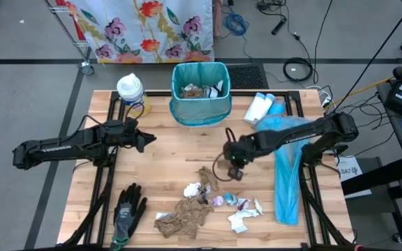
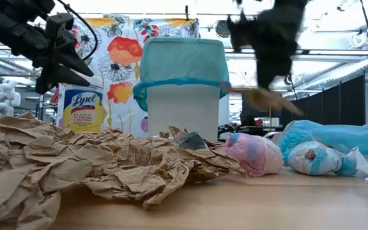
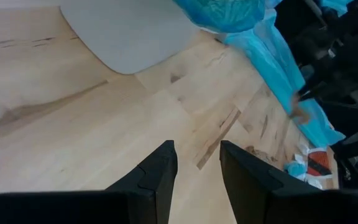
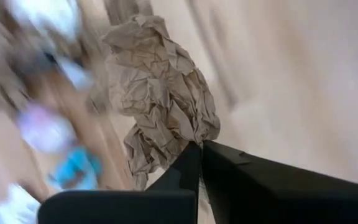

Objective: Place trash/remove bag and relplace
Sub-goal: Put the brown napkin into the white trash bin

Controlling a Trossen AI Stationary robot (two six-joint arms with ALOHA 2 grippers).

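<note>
A white bin lined with a blue bag stands at the table's far middle and has scraps inside. Trash lies near the table's near edge: crumpled brown paper, white tissue, a purple ball and blue-white scraps. My right gripper hovers just beyond that pile, shut on a brown paper towel. My left gripper waits open over bare wood left of centre, touching nothing. My right gripper pinches the crumpled brown paper towel between its two fingertips, at one edge of the wad. The fingers come slanting down from the table's right. In the low view the towel hangs below the gripper, clear of the table.
A black-and-grey glove lies at the near left. A Lysol tub stands left of the bin, and white bottles lie to its right. A loose blue bag runs along the table's right side under the right arm.
</note>
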